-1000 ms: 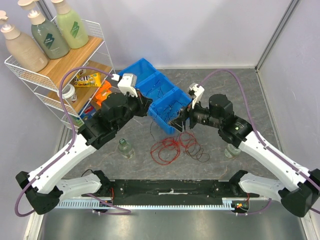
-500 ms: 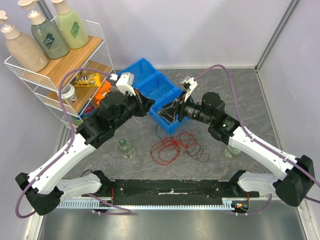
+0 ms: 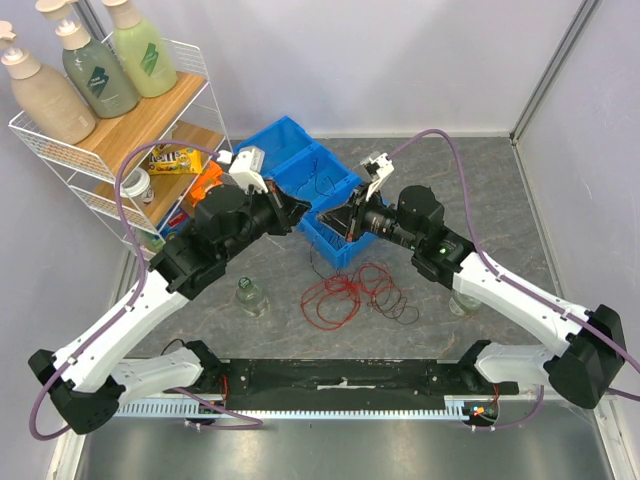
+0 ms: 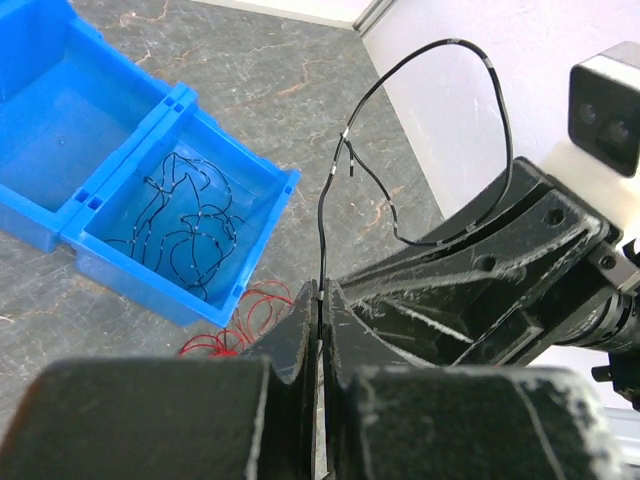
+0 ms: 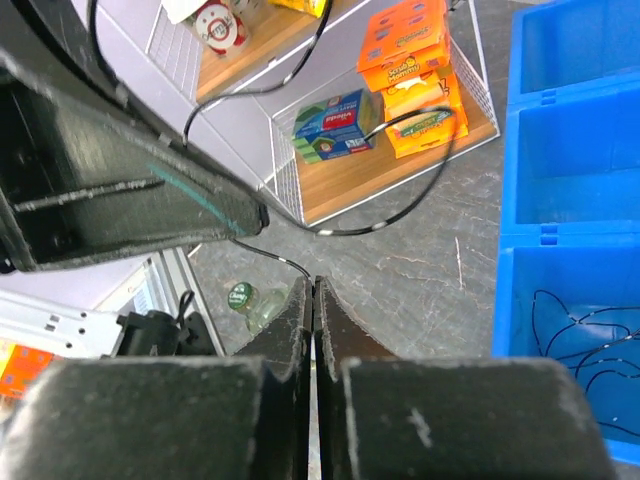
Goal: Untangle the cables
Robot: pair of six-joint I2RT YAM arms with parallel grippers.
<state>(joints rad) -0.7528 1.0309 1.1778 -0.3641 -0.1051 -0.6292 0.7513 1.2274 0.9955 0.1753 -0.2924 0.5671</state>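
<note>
The cables are thin red and black wires. Red loops (image 3: 338, 296) lie on the table in front of the blue bins, with black loops (image 3: 398, 306) beside them. One black wire (image 4: 478, 62) arcs up between the two arms. My left gripper (image 4: 322, 292) is shut on it, and my right gripper (image 5: 313, 284) is shut on the same black wire (image 5: 400, 214) a short way along. The two grippers meet tip to tip over the near bin, left gripper (image 3: 306, 215), right gripper (image 3: 338, 222). More black wires (image 4: 190, 215) lie inside that bin.
Blue bins (image 3: 262, 140) stand in a row behind the grippers. A white wire rack (image 3: 118, 235) with boxes and bottles is at the left. A small green-capped bottle (image 3: 250, 297) stands left of the red loops, and another (image 3: 462, 300) under the right arm.
My right gripper has swung left to the left gripper's tips and closed on the black wire. The left gripper has stayed shut, shifting only slightly.
</note>
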